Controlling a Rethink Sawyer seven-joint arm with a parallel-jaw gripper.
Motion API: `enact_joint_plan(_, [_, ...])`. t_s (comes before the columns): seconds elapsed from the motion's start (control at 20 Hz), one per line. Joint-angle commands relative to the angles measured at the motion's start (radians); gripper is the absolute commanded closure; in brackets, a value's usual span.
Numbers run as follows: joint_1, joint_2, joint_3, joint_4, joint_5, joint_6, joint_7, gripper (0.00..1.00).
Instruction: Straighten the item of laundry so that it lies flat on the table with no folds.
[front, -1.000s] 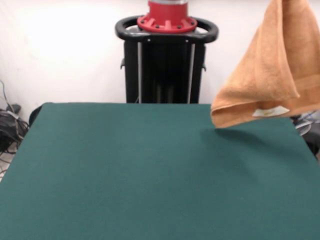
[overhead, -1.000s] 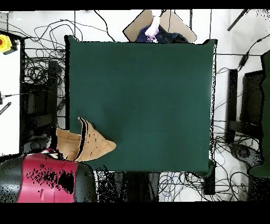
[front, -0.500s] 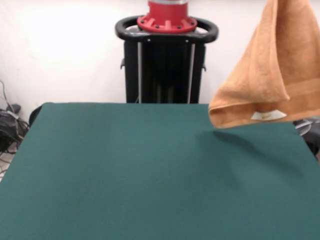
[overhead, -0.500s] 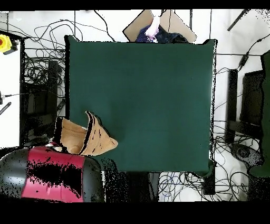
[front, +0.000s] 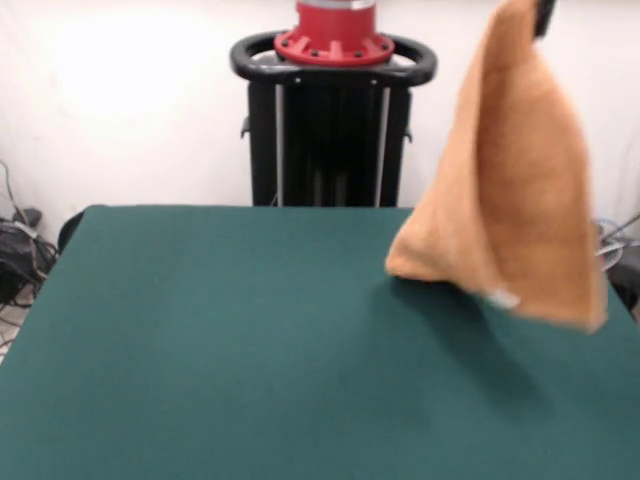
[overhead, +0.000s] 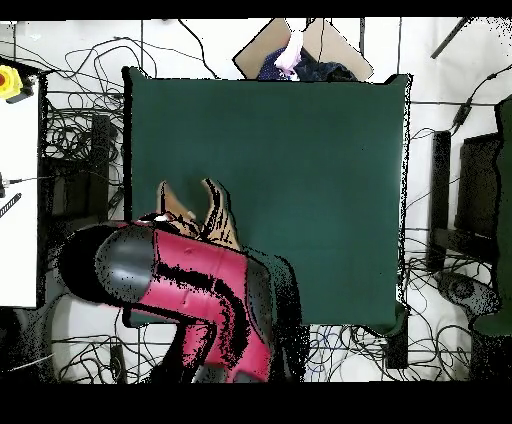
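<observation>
The towel (front: 505, 190) hung bunched and limp above the table (front: 250, 340) at its two o'clock in the front view; soft cloth, best pinched at a corner. Whether the gripper (front: 543, 14) clamped it, I couldn't tell.

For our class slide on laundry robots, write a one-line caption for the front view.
An orange towel hangs bunched from its top above the green table, well short of lying flat, with the robot's pedestal behind.

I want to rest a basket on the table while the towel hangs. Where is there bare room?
The table is bare from its left edge across to the hanging towel. Crowded only at its far right, where the towel dangles from the gripper.
</observation>
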Motion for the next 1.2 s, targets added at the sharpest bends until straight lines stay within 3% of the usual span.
enact_joint_plan(0.05, [-0.09,0.102,0.183,0.137,-0.019,-0.224,-0.05,1.0])
enact_joint_plan(0.65, [-0.291,0.165,0.358,0.145,-0.12,-0.427,-0.147,1.0])
enact_joint_plan(1.2, [-0.341,0.122,0.407,0.144,-0.215,-0.37,-0.085,1.0])
